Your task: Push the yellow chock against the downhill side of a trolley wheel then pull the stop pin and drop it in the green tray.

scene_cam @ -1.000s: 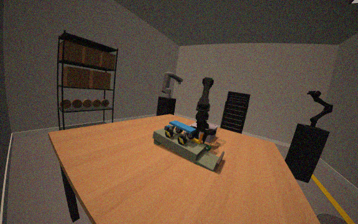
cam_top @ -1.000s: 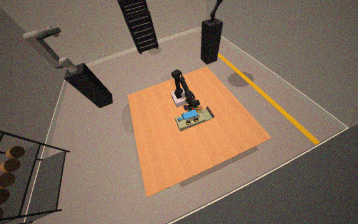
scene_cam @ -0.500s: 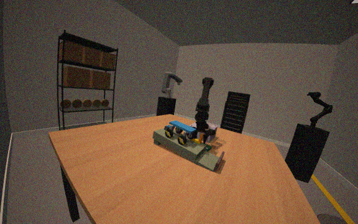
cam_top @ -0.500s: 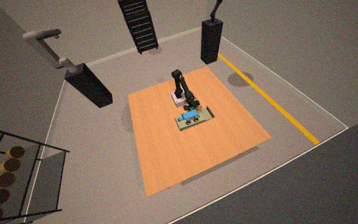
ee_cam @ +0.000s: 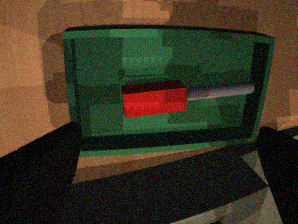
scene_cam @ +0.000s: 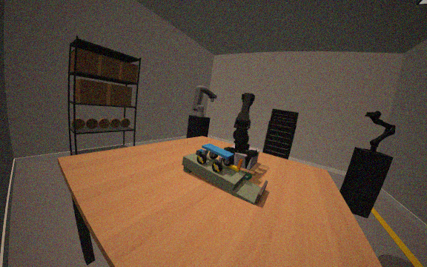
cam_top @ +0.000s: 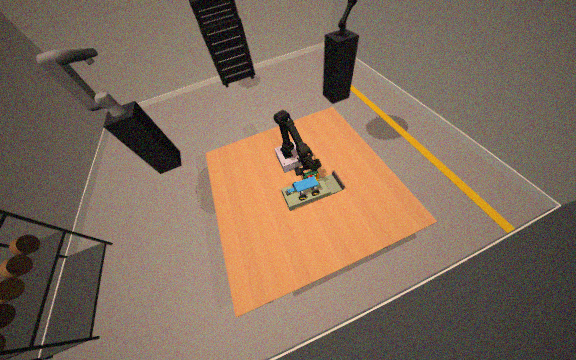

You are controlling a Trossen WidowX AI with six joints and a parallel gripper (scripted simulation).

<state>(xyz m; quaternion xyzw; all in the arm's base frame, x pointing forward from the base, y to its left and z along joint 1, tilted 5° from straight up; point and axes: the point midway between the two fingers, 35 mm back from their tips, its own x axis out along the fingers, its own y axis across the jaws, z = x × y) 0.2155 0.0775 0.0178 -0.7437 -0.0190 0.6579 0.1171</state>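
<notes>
Gripper (cam_top: 309, 172) (scene_cam: 245, 160) (ee_cam: 173, 135) released, fingers wide apart over the near side of the green tray (scene_cam: 248, 176) (ee_cam: 167, 32), nothing between them. Pin (ee_cam: 155, 101) lies inside the tray, red head near the middle, grey shaft reaching toward one short wall. Trolley (cam_top: 306, 184) (scene_cam: 218, 150) stands on the ramp (cam_top: 294, 204) (scene_cam: 207, 175), chock (scene_cam: 233, 167) by its far downhill wheel, orange handle up; can't tell whether chock and wheel touch.

Trolley deck (cam_top: 306, 184) (scene_cam: 218, 150): plain blue. Ramp (cam_top: 295, 202) (scene_cam: 213, 177): grey-green. Tray (ee_cam: 167, 32): green. Pin head (ee_cam: 155, 101): red; pin shaft (ee_cam: 222, 91): grey. Table (cam_top: 268, 260) (scene_cam: 184, 222): orange-brown, wood-grained. Floor line (cam_top: 433, 159) (scene_cam: 395, 235): yellow.
</notes>
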